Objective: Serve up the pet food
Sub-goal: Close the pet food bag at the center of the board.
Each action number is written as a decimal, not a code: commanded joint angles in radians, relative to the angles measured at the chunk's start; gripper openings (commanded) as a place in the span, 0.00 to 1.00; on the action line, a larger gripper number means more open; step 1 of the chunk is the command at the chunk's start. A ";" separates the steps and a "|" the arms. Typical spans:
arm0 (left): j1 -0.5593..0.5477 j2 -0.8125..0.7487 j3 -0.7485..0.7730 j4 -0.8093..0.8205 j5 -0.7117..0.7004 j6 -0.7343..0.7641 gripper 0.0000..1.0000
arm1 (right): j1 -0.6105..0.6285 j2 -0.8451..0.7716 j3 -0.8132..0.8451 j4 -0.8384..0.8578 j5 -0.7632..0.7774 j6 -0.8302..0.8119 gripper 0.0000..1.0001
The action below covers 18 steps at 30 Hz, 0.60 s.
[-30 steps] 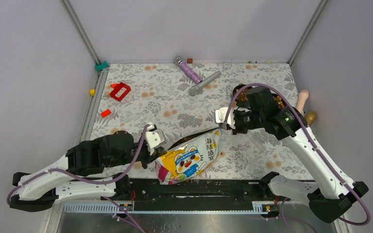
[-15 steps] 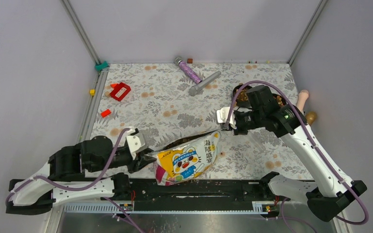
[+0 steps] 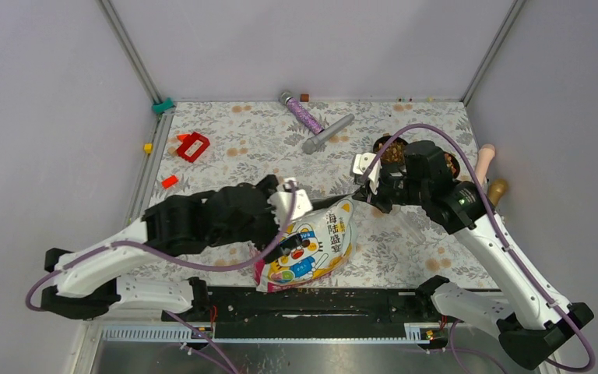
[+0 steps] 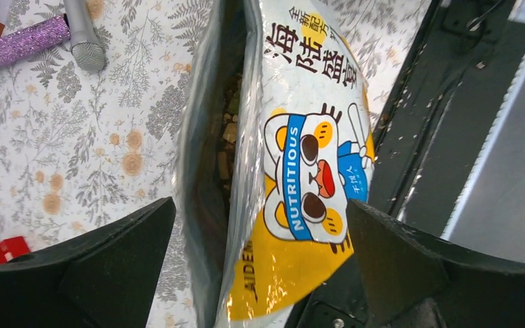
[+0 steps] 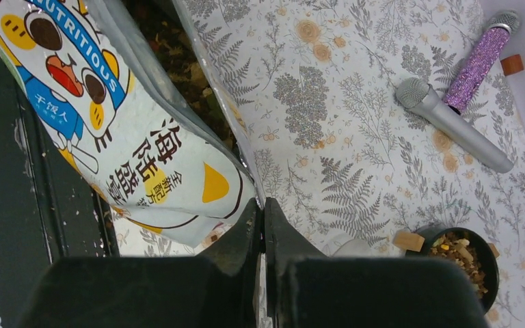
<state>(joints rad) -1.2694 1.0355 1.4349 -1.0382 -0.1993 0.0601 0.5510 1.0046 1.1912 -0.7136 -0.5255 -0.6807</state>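
Note:
The pet food bag (image 3: 311,248), glossy yellow and white with a cartoon face, hangs tilted near the table's front edge, mouth open. Brown kibble (image 4: 224,140) shows inside it. In the right wrist view the kibble (image 5: 174,51) shows through the mouth. My right gripper (image 3: 360,195) is shut on the bag's upper corner; the silver edge (image 5: 249,184) runs into the closed jaws of that gripper (image 5: 263,213). My left gripper (image 4: 260,236) stands wide open astride the bag's (image 4: 301,157) lower part, one finger (image 4: 102,263) on each side. A black bowl (image 3: 390,151) behind the right wrist holds kibble.
A second black bowl (image 3: 449,164) is partly hidden by the right arm. A purple microphone (image 3: 304,114) and a silver one (image 3: 329,132) lie at the back. A red block (image 3: 192,146) and small red and yellow pieces lie far left. A black rail (image 3: 319,300) runs along the front.
My left gripper has gone from shut to wide open. Its arm drew back left, then swung forward over the bag. The right gripper lifted the bag's corner slightly farther back.

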 commanded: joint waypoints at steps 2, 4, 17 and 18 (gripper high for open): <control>-0.031 0.075 0.016 0.029 -0.126 0.101 0.99 | -0.003 -0.070 0.021 0.273 -0.010 0.080 0.00; -0.031 0.073 -0.024 0.059 -0.208 0.104 0.99 | -0.003 -0.071 0.024 0.256 -0.033 0.065 0.00; -0.048 0.057 -0.114 0.025 -0.133 0.119 0.93 | -0.003 -0.119 0.034 0.311 0.055 0.180 0.00; -0.049 0.061 -0.110 0.012 -0.125 0.114 0.91 | -0.003 -0.124 0.033 0.312 0.067 0.187 0.00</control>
<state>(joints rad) -1.3079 1.0828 1.3151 -1.0035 -0.3458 0.1757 0.5529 0.9634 1.1652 -0.6781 -0.5163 -0.5560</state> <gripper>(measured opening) 0.937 0.026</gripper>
